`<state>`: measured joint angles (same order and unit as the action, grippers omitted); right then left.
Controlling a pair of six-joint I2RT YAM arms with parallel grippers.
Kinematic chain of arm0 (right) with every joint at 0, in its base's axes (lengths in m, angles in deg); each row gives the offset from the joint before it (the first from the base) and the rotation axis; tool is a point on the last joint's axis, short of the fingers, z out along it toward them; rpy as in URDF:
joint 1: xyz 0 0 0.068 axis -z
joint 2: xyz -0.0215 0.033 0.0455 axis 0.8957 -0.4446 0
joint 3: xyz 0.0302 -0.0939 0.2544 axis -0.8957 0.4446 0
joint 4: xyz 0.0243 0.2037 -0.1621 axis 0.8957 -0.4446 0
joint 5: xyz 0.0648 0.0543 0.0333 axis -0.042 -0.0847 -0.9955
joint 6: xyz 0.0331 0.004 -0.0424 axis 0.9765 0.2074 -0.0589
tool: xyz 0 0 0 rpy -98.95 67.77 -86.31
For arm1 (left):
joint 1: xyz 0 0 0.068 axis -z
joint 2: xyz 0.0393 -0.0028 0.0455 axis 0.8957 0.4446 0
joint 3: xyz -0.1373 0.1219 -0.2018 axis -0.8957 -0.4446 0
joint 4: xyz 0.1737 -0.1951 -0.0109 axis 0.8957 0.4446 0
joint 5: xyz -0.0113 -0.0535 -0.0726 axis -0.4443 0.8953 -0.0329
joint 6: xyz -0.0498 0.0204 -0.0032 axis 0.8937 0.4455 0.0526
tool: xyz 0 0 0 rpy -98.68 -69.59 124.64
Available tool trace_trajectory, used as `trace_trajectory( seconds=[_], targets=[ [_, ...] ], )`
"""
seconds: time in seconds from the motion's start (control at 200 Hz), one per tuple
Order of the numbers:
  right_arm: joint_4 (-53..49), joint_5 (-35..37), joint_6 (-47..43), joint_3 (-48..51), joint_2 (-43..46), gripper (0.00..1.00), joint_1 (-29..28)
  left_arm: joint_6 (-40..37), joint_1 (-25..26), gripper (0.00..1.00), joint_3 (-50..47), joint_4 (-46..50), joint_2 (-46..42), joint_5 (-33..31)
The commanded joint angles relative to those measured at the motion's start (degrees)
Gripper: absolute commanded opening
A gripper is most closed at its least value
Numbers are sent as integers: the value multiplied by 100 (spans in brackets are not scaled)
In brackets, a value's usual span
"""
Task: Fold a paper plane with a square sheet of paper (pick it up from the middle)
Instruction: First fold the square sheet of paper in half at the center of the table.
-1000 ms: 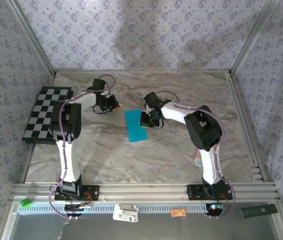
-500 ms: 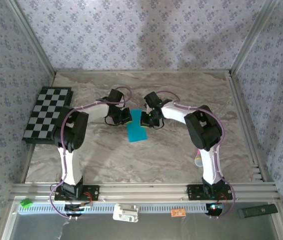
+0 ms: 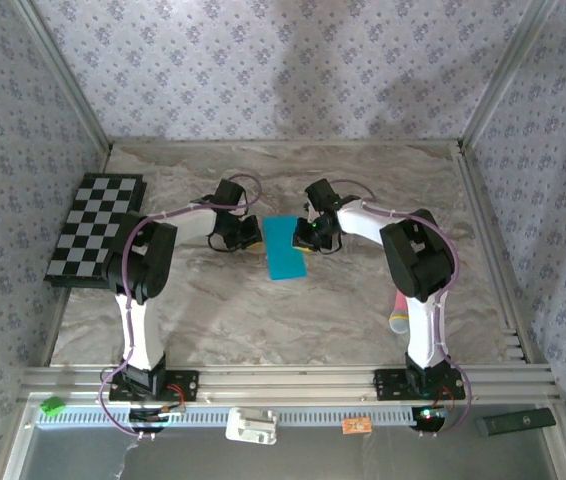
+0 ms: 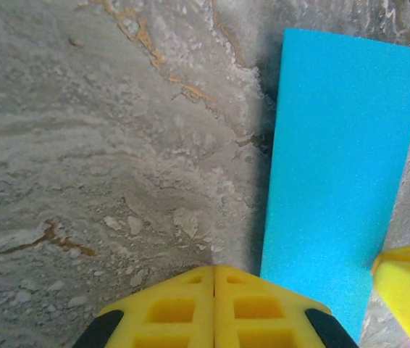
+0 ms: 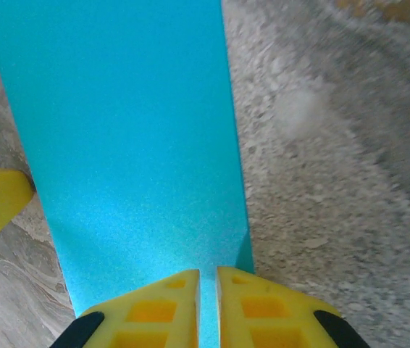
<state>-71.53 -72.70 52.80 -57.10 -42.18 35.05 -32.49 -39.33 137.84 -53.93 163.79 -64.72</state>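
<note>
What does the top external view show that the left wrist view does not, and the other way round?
Top external view: the black-and-white checkered board at the left, the left arm and right arm from base to wrist, and a pink-and-red stick near the right arm. Left wrist view: the left gripper seen close, its yellow fingers shut together with nothing between them, at the paper's long edge. Shared: the narrow teal-blue paper lying flat on the marble table.

The teal paper (image 3: 285,247), apparently folded narrow, lies flat on the table (image 3: 363,300).
</note>
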Motion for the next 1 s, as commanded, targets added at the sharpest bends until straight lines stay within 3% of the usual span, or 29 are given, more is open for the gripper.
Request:
trace_trajectory(
  seconds=[0.0,0.285,0.465,0.75,0.995],
  targets=[
    [-191,98,-95,-91,90,15,16,-243,-2,7,253,175,179,59],
    [-256,205,-185,-225,-128,15,5,-119,42,8,238,246,-415,-313],
    [-361,325,211,-102,-99,12,-95,314,295,13,20,-62,-809,-288],
    [-121,331,915,139,170,10,-238,1126,572,15,-379,-705,-811,-108],
    [29,344,749,218,404,10,-65,1173,586,11,-365,-674,-525,-2]
  ],
)
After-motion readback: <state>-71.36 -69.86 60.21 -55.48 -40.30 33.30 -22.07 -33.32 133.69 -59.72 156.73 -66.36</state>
